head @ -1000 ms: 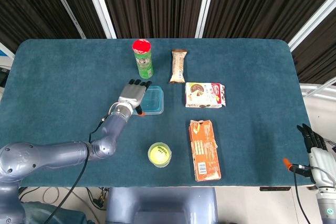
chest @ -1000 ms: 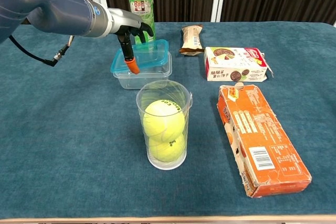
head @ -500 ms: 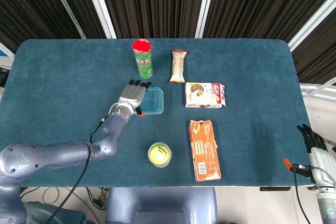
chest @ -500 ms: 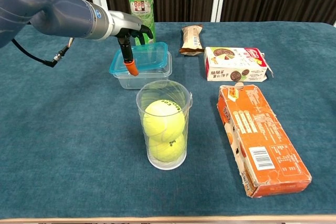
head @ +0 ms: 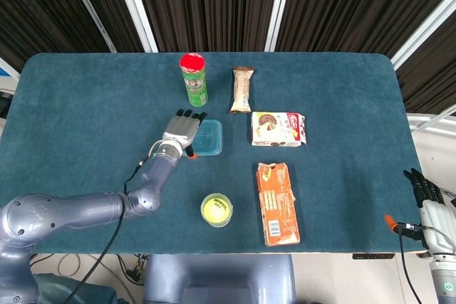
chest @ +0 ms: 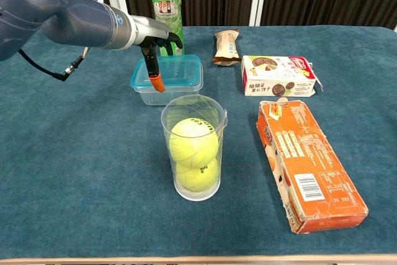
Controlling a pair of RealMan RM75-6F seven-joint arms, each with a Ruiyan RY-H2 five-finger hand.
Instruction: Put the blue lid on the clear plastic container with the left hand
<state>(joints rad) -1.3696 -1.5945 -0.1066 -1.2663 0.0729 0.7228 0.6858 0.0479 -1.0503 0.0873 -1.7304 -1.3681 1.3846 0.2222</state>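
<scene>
Lid [chest: 172, 70] (blue) sits flat on the clear plastic container [chest: 167, 91], slightly to the left, the container's rim showing past its right edge in chest view; same stack in head view, lid [head: 208, 137] just right of the left hand [head: 181, 132]. Left hand [chest: 155, 38] is over the lid's left edge, fingers pointing down and bunched, orange-tipped thumb [chest: 157, 82] down the container's left-front side; can't tell if it's gripping the lid or only touching it. Right hand [head: 425, 198] hangs off the table's right edge, well apart from everything, fingers straight and close together, nothing in it. Clear cup with two tennis balls [chest: 193, 148] stands just in front of the container. Green chip can [chest: 165, 3] stands upright behind it. Snack bar [chest: 227, 44], cookie box [chest: 277, 76] and orange carton [chest: 306, 164] lie to the right on the blue table [chest: 74, 153].
</scene>
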